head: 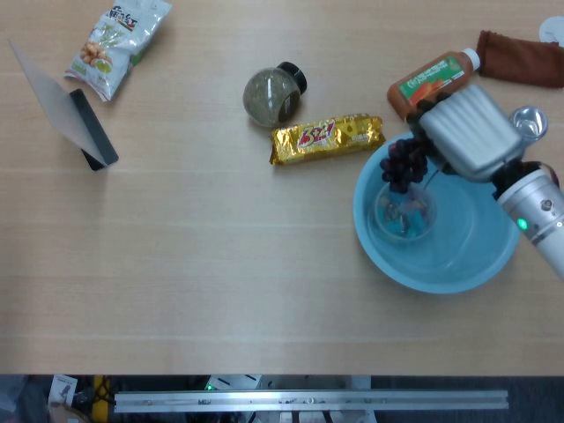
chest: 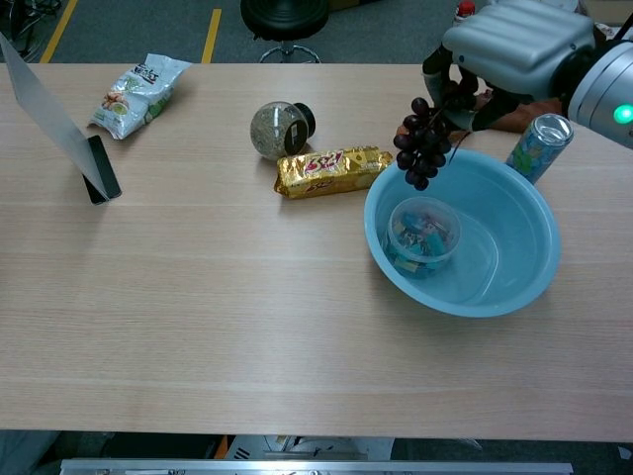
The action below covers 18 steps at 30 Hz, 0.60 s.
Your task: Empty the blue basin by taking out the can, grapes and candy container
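My right hand (head: 467,132) (chest: 509,45) holds a bunch of dark grapes (head: 405,163) (chest: 422,143) lifted above the far left rim of the blue basin (head: 467,269) (chest: 514,287). The grapes hang free from its fingers. Inside the basin lies a clear candy container (head: 404,216) (chest: 421,236) with coloured sweets. A green-blue can (head: 527,123) (chest: 539,146) stands on the table just beyond the basin's far right rim, partly hidden by my hand in the head view. My left hand is not in view.
A gold snack packet (head: 326,138) lies left of the basin, with a round jar (head: 271,93) behind it. An orange bottle (head: 432,81) and a brown cloth (head: 520,57) lie at the back right. A stand with a phone (head: 75,119) and a snack bag (head: 116,44) sit far left.
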Each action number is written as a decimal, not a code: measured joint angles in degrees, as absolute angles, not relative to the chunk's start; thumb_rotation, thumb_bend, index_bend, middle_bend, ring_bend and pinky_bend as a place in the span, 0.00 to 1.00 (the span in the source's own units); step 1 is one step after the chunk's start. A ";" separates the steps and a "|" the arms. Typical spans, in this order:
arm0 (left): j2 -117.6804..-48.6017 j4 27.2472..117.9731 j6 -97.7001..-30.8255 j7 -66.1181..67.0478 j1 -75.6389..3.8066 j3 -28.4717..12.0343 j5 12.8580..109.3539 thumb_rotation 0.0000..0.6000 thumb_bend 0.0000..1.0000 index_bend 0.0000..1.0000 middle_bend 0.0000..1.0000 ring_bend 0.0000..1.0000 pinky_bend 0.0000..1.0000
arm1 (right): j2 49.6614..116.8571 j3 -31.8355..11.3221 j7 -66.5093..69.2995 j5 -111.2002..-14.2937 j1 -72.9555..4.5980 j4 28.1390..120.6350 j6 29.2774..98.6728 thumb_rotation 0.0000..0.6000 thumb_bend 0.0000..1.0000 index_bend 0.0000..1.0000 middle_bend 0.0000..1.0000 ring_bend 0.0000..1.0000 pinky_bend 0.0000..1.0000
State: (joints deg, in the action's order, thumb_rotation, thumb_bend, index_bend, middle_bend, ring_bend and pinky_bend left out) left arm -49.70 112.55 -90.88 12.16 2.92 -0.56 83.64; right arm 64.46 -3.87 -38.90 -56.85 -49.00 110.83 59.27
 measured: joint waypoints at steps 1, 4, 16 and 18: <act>-49.70 112.61 -90.79 12.21 2.86 -0.56 83.65 1.00 0.27 0.29 0.24 0.21 0.17 | 64.50 -4.48 -38.85 -55.99 -49.26 110.53 59.23 1.00 0.41 0.61 0.54 0.53 0.72; -49.73 112.81 -90.51 12.65 2.70 -0.59 83.51 1.00 0.27 0.29 0.24 0.21 0.17 | 64.97 -6.02 -39.07 -52.77 -50.47 109.18 58.90 1.00 0.41 0.61 0.54 0.53 0.72; -49.82 113.35 -90.43 13.59 2.65 -0.62 82.96 1.00 0.27 0.29 0.24 0.21 0.17 | 71.65 -9.54 -44.32 -39.99 -58.06 102.06 55.89 1.00 0.40 0.61 0.54 0.53 0.72; -49.79 113.37 -90.58 13.54 2.78 -0.60 82.85 1.00 0.27 0.29 0.24 0.21 0.17 | 72.95 -9.80 -45.30 -37.63 -59.37 100.92 55.53 1.00 0.40 0.61 0.54 0.53 0.72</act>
State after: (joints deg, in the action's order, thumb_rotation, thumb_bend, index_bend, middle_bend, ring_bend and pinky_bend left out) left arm -49.79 113.37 -90.58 13.54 2.78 -0.60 82.85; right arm 72.95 -9.80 -45.30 -37.63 -59.37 100.92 55.53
